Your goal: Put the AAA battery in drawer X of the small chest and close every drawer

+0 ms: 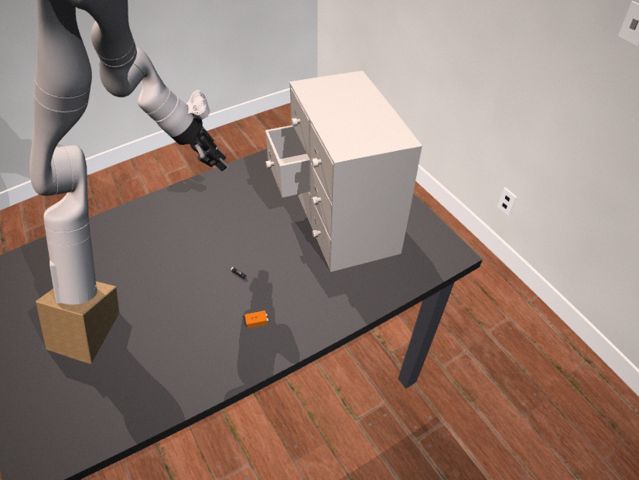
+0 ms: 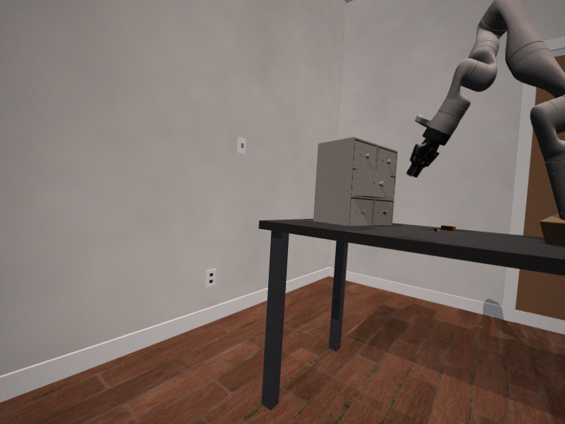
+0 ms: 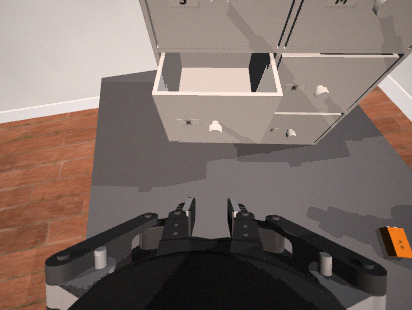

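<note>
The open drawer (image 1: pixel 288 180) (image 2: pixel 364 182) (image 3: pixel 185 107) is in the chest's middle row, left column in the wrist view. Its small label looks like an X; the inside that shows is empty. It sticks well out of the white chest (image 1: pixel 371 206) (image 2: pixel 335 182), which stands upright. The AAA battery (image 1: pixel 238 273) (image 2: pixel 436 230), small and black with a pale end, lies on the table, outside the wrist view. My gripper (image 1: pixel 223 164) (image 2: pixel 412 172) (image 3: pixel 211 208) is partly open and empty. It hangs above the table, in front of the open drawer and apart from it.
An orange block battery (image 1: pixel 256 318) (image 2: pixel 448 228) (image 3: pixel 398 242) lies near the AAA battery on the dark table (image 1: pixel 170 248) (image 2: pixel 410 237). The other visible drawers look pushed in. The middle right drawer (image 3: pixel 345 75) has a similar small mark that I cannot read surely.
</note>
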You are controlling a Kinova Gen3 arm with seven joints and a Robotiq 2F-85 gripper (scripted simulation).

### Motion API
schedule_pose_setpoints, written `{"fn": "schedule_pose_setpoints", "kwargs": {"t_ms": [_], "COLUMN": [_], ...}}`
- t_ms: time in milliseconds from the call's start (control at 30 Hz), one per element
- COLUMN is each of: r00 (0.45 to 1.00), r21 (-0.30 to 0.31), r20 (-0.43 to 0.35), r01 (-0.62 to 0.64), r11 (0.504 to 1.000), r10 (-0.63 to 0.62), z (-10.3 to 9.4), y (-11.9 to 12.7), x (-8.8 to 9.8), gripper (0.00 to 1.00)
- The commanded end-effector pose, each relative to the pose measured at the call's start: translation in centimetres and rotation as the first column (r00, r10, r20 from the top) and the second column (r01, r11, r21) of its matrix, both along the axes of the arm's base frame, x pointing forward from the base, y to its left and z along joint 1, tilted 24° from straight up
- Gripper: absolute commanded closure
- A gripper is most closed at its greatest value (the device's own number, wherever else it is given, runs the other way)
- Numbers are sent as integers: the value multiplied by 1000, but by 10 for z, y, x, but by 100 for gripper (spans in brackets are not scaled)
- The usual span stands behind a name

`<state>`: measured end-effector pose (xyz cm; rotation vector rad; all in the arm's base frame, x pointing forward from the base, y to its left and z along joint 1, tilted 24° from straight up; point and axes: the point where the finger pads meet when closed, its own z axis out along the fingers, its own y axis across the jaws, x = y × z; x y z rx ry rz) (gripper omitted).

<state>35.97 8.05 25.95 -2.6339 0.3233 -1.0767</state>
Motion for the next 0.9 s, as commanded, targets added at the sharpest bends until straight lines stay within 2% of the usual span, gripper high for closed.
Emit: {"fn": "schedule_pose_setpoints", "kwargs": {"t_ms": [0,533,867], "r00": [1000,999,991], "r21": [7,13,23], "r20": [-4,-36,-127], "r01": [2,-11,-40], "r11": [1000,1000,999], "r10": [-2,12,42], "z": [1,9,19], "y": [-1,-3,-7], "x": [0,-6,-24], "gripper": [67,67,67]}}
